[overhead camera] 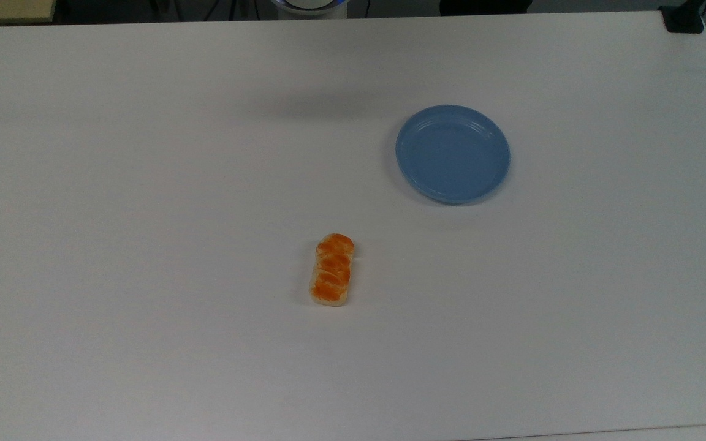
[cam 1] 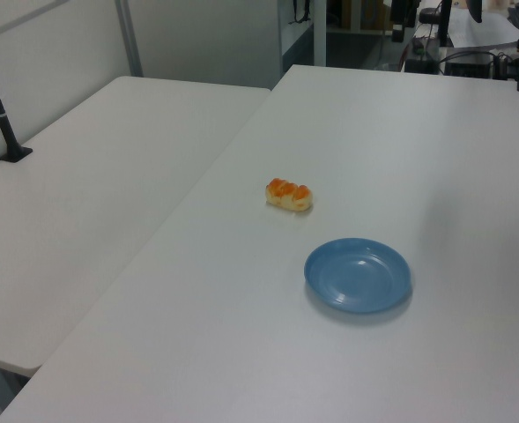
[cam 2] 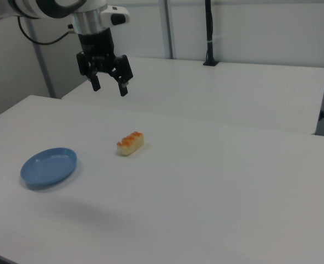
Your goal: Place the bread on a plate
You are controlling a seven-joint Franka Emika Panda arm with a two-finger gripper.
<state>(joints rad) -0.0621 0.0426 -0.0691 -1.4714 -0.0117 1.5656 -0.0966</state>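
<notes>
starting from the bread (overhead camera: pixel 332 270): it lies flat on the white table (overhead camera: pixel 144 184), glazed side up, untouched, well apart from the plate (overhead camera: pixel 453 153). in the top view the plate is up and to the top view's right of it. plate has nothing in it. my gripper (cam 2: pixel 108 85) hangs high above the table in the right view, fingers spread open, holding nothing, up and to the right view's left of the bread. i judge we're at the approach step, grasp not yet begun. next i need to come over the loaf, line the fingers across its narrow width, descend and close, then carry it to the plate.
</notes>
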